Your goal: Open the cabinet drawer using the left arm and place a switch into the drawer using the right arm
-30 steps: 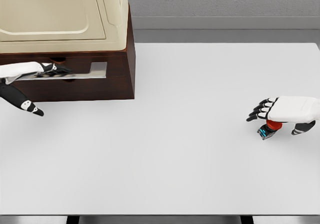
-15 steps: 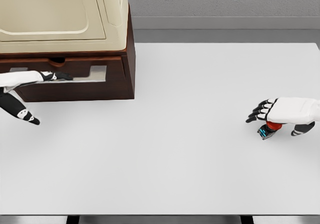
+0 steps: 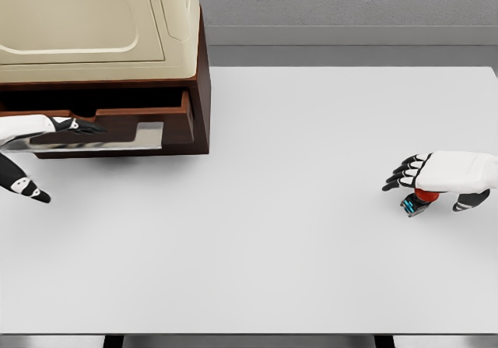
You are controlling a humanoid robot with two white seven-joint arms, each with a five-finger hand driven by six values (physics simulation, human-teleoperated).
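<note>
Switch: small thing with a red rounded top and a dark base showing a blue-green edge; it sits on the desk at the far right, well apart from the cabinet, mostly covered by the right hand.
Cabinet: dark brown wooden body at the desk's back left corner, with a cream rounded unit on top.
Drawer: pulled partly out of the cabinet front; a dark gap shows behind its brown front panel, and a pale grey metallic strip runs along the panel's face.
Left hand: comes in from the left edge, white back with black fingers laid flat along the drawer front at the grey strip; thumb hangs below and apart, pointing down to the right. Whether the fingers hook a handle cannot be told.
Right hand: enters from the right edge, palm down, directly above the switch; black fingers point left, slightly spread and bent, thumb tucked low on the right. Whether it touches or pinches the switch cannot be told.
</note>
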